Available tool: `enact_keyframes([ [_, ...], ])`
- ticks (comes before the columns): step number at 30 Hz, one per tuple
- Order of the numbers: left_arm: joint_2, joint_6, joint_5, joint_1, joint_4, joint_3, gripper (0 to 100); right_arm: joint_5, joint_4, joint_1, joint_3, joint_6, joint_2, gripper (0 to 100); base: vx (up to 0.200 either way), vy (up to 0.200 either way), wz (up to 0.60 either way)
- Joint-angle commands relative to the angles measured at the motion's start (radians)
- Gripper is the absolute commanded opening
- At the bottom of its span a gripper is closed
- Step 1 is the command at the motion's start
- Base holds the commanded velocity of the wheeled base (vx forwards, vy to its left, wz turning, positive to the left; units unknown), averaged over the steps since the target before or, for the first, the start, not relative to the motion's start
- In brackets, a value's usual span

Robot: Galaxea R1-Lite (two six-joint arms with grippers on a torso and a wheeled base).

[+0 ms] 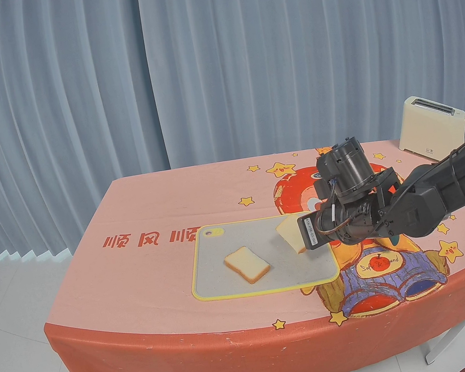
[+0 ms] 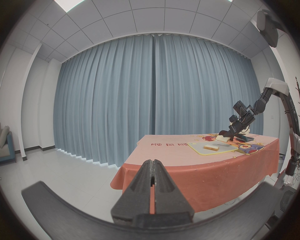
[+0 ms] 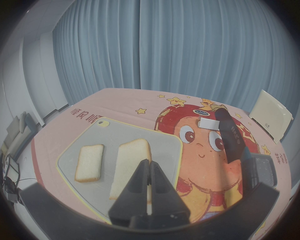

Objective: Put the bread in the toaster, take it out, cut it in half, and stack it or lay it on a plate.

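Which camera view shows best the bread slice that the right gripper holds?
The right wrist view: the held slice is close, its broad face visible up to the right gripper. The head view shows it tilted and partly hidden by the gripper. The left wrist view shows it far off, very small.

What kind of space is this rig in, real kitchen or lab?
Probably a lab or staged demo room, not a kitchen: a wall-wide curtain, a tiled office ceiling, and one freestanding table carrying a toaster and cutting board.
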Motion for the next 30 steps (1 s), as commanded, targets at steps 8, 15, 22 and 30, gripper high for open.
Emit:
enact_keyframes([
  [8, 0.002, 0.0, 0.0, 0.0, 0.0, 0.018, 0, 0.001, -0.001, -0.043, 0.11, 0.049, -0.201, 0, 0.0, 0.0, 0.0],
  [15, 0.002, 0.0, 0.0, 0.0, 0.0, 0.018, 0, 0.003, -0.001, -0.104, 0.176, 0.048, -0.279, 0, 0.0, 0.0, 0.0],
  [22, 0.002, 0.002, 0.0, 0.0, 0.0, 0.018, 0, 0.004, -0.006, -0.133, 0.25, 0.051, -0.353, 0, 0.0, 0.0, 0.0],
  [30, 0.002, 0.002, 0.011, 0.0, 0.0, 0.018, 0, 0.004, -0.006, -0.143, 0.319, 0.083, -0.432, 0, 0.0, -0.125, 0.0],
])
